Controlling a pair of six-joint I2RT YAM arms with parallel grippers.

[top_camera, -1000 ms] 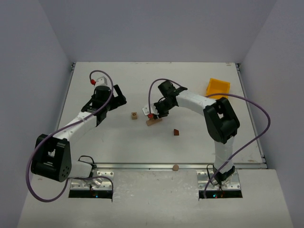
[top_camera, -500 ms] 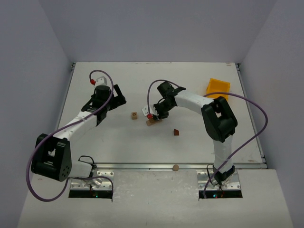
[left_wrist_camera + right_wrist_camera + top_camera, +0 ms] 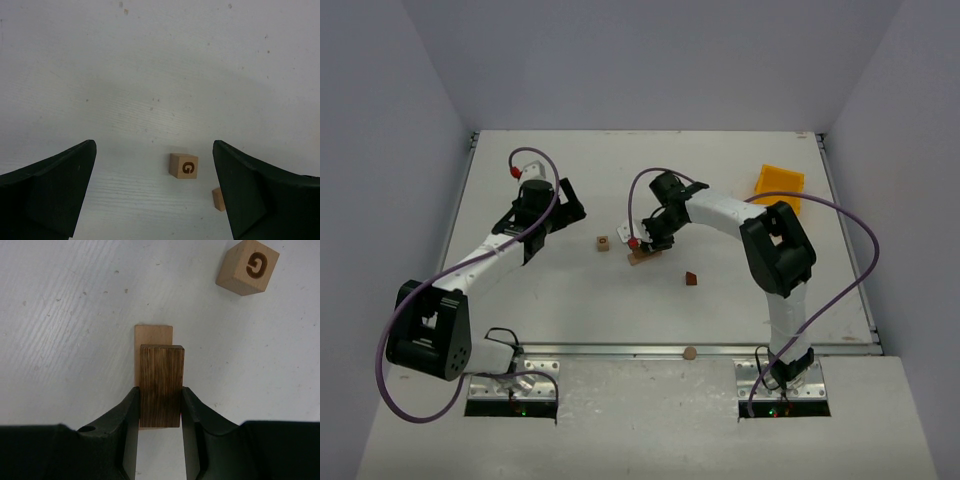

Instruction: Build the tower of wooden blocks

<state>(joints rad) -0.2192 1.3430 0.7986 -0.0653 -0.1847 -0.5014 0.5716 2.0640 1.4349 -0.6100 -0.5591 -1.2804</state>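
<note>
We see the right gripper (image 3: 160, 396) clamped on a dark brown block (image 3: 161, 382), directly over the pale plank (image 3: 153, 334) (lettered cube (image 3: 247, 267) ahead, rightward). The left gripper (image 3: 154, 147) stands wide apart, the cube just ahead.

The dark block (image 3: 161, 385) in my right hand (image 3: 160, 394) covers most of the pale plank (image 3: 153, 334) below; lower right in the left wrist view, my finger (image 3: 260, 195) cuts off a pale piece (image 3: 217, 198); from above, the letter on the cube (image 3: 603, 243) is unreadable.
</note>
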